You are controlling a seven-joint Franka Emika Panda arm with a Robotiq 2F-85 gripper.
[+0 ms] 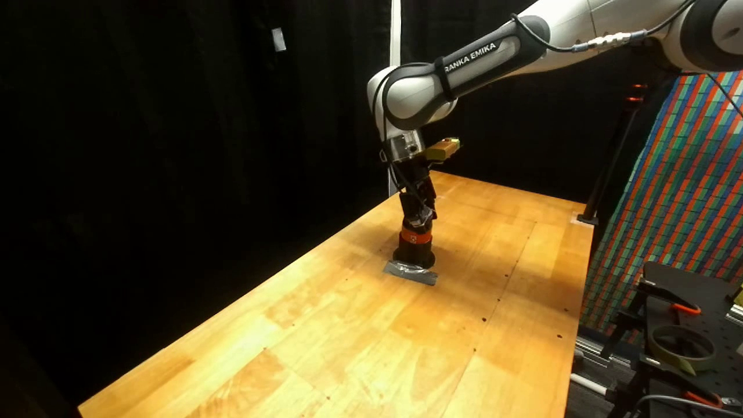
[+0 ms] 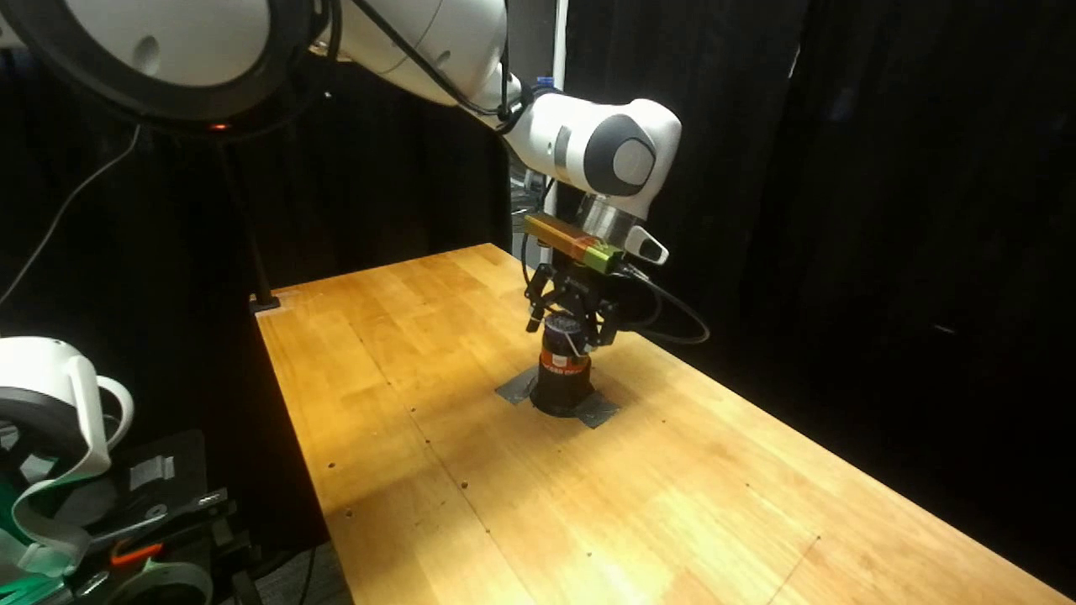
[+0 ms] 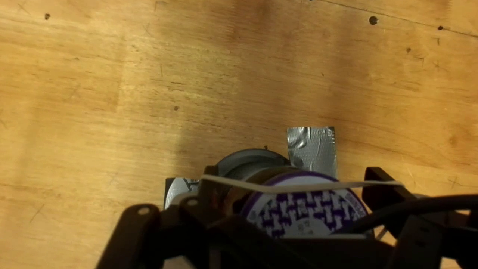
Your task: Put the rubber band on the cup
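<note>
The cup is a small dark cylinder with a red-orange stripe, standing upright on the table in both exterior views. In the wrist view its purple and white patterned top shows between the fingers. The pale rubber band is stretched between the two fingers of my gripper and crosses over the cup's top in that view. My gripper is open, with its fingers apart on either side of the cup's upper part. The band's far strand is mostly hidden by the gripper.
Grey tape strips lie at the cup's base on the wooden table. A cable loops beside the gripper. A black side cart with tools stands beyond the table edge. A pole rises at a table corner.
</note>
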